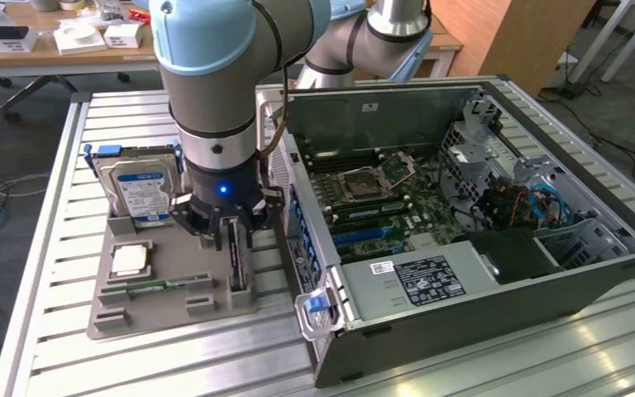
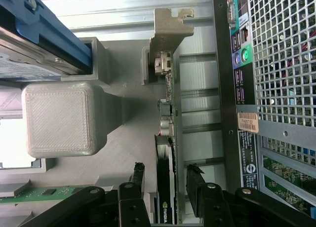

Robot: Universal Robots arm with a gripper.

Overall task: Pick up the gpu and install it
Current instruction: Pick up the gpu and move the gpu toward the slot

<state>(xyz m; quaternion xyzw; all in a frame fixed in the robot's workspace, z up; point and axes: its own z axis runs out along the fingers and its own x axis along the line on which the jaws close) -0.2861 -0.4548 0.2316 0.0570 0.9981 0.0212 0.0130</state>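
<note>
The gripper (image 1: 235, 236) hangs with jaws open, one finger either side of the gpu (image 2: 164, 153), which stands on edge in the tray (image 1: 174, 308) beside the case (image 1: 494, 285). If the jaws close off-centre, the card could tilt and jam in its slot.

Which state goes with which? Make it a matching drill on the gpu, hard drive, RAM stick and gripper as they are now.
1 gpu
2 hard drive
3 RAM stick
4 gripper

A on edge in the gray tray, green board
B open, straddling a card
C on edge in the tray, black shroud
D upright, blue-and-white label

Pairs: 1-C, 2-D, 3-A, 4-B
</note>
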